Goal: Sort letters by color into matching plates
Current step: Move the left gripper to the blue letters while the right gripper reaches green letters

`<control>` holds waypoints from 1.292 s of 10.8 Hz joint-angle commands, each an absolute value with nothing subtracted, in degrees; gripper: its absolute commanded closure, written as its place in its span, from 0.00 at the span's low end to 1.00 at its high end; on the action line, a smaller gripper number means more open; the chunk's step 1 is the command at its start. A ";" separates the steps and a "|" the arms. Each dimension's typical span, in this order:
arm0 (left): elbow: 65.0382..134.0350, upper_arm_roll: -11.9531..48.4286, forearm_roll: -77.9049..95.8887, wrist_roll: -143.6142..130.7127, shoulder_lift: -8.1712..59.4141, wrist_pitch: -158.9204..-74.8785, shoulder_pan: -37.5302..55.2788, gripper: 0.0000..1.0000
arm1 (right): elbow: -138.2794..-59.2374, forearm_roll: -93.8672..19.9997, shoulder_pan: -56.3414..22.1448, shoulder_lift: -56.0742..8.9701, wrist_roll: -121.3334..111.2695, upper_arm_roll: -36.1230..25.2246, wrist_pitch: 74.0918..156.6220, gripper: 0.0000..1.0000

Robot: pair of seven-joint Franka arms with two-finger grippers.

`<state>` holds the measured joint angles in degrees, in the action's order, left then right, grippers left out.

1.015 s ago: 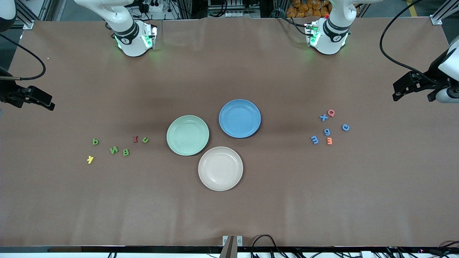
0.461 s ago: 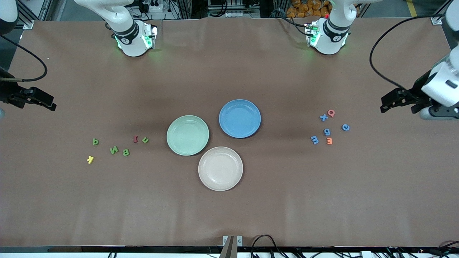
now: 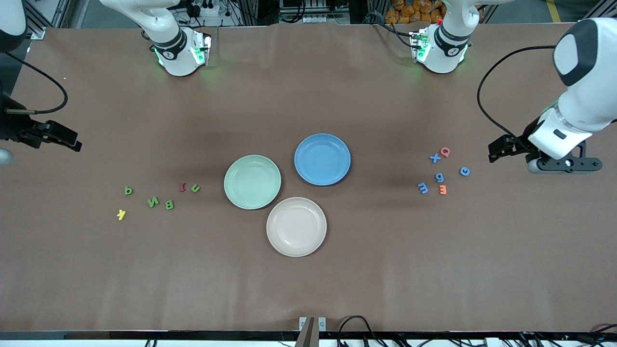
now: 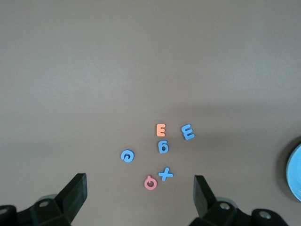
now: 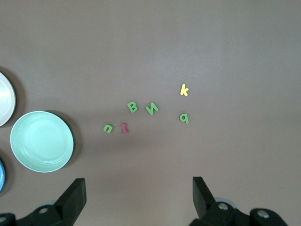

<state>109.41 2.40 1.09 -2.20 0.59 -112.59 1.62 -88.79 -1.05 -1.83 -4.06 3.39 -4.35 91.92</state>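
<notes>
The mint green plate and the blue plate sit mid-table. Four green letters lie toward the right arm's end: q, N, B, u. Four blue letters lie toward the left arm's end: x, c, g, E. My left gripper is open and empty, up in the air beside the blue group; its wrist view shows x below. My right gripper is open and empty over bare table.
A beige-pink plate sits apart from both plates, nearer to the front camera. A red I and a yellow k lie among the green letters. A pink Q and an orange E lie among the blue ones.
My left arm has swung in from the table's end toward the blue letters. My right gripper has crept slightly toward the green letters. Nothing on the table has moved.
</notes>
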 commanded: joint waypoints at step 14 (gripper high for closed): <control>137.90 3.08 -6.06 8.78 3.86 -147.11 -3.95 0.00 | -115.84 -2.46 3.69 -7.10 -21.69 -4.22 122.87 0.00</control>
